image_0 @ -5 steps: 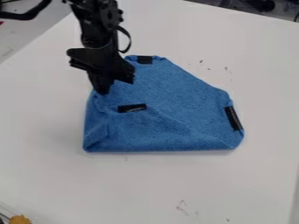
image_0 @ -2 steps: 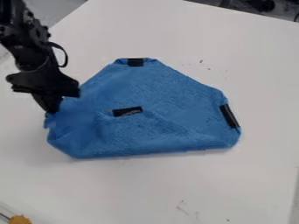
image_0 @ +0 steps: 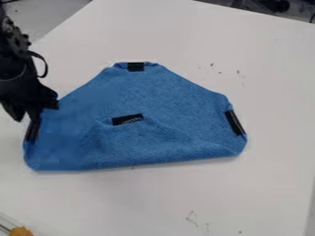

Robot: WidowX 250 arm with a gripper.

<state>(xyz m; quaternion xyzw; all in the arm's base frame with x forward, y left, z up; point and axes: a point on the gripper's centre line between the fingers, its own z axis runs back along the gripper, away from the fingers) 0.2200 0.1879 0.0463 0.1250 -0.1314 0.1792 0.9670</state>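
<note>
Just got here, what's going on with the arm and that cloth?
The black two-finger gripper is at the left end of a blue fabric cloth with black patches; I can't tell whether it has hold of it. The cloth lies on a white table, partly folded: a flap from the near side lies over it, its tip with a black patch near the middle. A small orange-yellow object sits at the lower left corner of the view.
</note>
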